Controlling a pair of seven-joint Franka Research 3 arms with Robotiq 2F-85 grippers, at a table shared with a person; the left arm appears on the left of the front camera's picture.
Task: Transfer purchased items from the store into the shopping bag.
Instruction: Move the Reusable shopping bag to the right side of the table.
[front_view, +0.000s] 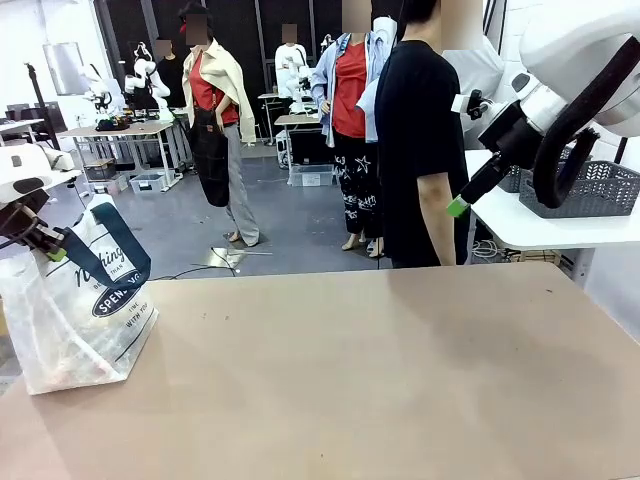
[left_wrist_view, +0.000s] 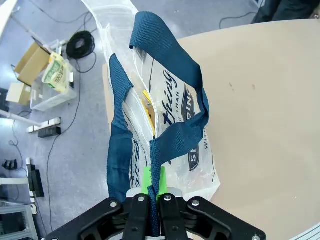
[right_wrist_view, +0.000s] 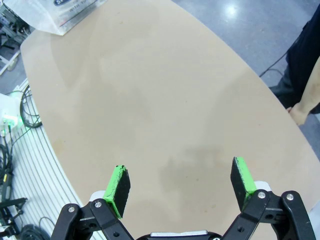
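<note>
One shopping bag (front_view: 75, 320) upright, handles up, left hand (left_wrist_view: 152, 186) clamping strap

Tan table (front_view: 380, 380): bare top, rounded corners. Person in black T-shirt (front_view: 420, 130) stands at far edge, arm hanging. White side table (front_view: 530, 232) at right carries dark grey mesh basket (front_view: 585, 190). Floor beside table: coiled black cable (left_wrist_view: 80, 45), clear storage box (left_wrist_view: 52, 95), cardboard box (left_wrist_view: 31, 59).
</note>
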